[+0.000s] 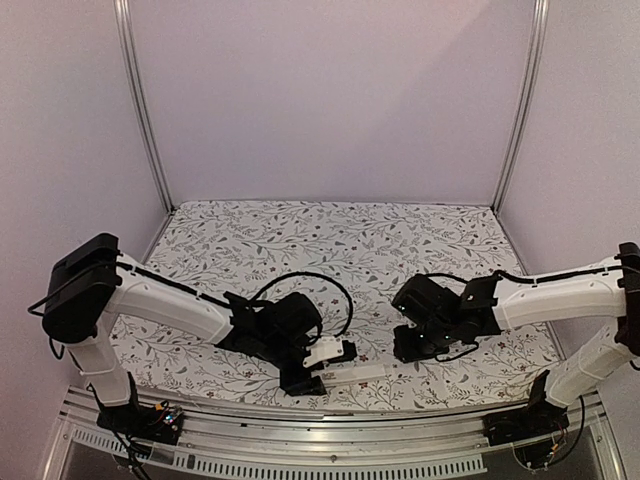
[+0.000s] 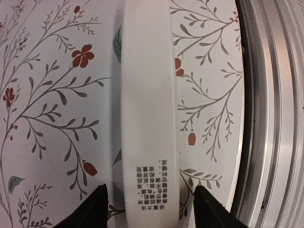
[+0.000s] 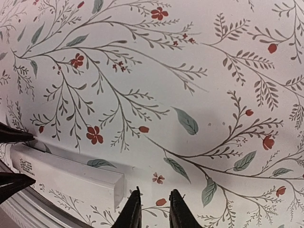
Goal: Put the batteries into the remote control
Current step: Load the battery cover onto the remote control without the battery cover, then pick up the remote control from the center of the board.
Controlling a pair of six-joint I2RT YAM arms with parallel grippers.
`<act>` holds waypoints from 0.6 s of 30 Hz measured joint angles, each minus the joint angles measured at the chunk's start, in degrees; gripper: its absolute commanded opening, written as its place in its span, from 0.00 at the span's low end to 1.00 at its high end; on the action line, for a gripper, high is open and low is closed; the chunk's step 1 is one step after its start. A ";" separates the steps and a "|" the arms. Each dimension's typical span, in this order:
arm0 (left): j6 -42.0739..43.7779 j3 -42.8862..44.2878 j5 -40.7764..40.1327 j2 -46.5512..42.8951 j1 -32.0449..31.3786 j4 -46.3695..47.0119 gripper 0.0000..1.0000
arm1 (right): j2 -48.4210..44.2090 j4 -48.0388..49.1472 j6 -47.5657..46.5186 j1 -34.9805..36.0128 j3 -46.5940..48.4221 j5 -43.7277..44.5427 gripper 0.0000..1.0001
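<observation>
Nearest to me runs the metal rail (image 2: 275,118) along the front edge of the counter (image 1: 400,240). Just beyond it lies the remote control (image 2: 149,95), flat on the flowered cloth and lengthwise to that rail. Its plain white face is up, with a small block of dark print (image 2: 154,185) at the end under my left wrist.

My left pincer (image 2: 152,209) is low over that end. Its jaws stand apart, one dark fingertip (image 2: 92,211) on each side of the remote. A strip of cloth shows between each tip and the white plastic, so I am straddling it, not clamping it.

My right pincer (image 3: 153,211) hangs above bare cloth, to the right of the remote's other end and near it but not touching. Its two fingers are close to each other with a narrow slit between them, and nothing is in that slit. From my right wrist I see the blunt square end of the remote to the left of those fingers.

Farther out the leaf-and-red-flower cloth stretches to the pale back wall (image 1: 330,100).
</observation>
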 measured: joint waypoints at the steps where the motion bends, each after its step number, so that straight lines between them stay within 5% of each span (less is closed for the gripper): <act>1: 0.00 -0.17 -0.09 -0.24 0.00 0.09 0.72 | -1.22 -0.02 -1.38 -0.46 -0.22 0.04 0.28; 6: -0.09 -1.53 -1.27 -3.13 -0.22 -0.63 0.82 | -7.10 1.90 -11.21 -1.05 -0.22 -1.05 0.55; 11: -2.93 -2.58 -3.32 -11.80 0.22 -2.93 0.85 | -11.56 7.54 -24.81 -1.05 -0.22 -7.39 0.65; 18: -18.40 -9.92 -4.57 -33.97 7.80 -0.70 0.61 | -9.14 16.92 -46.03 1.51 -0.13 -17.18 0.67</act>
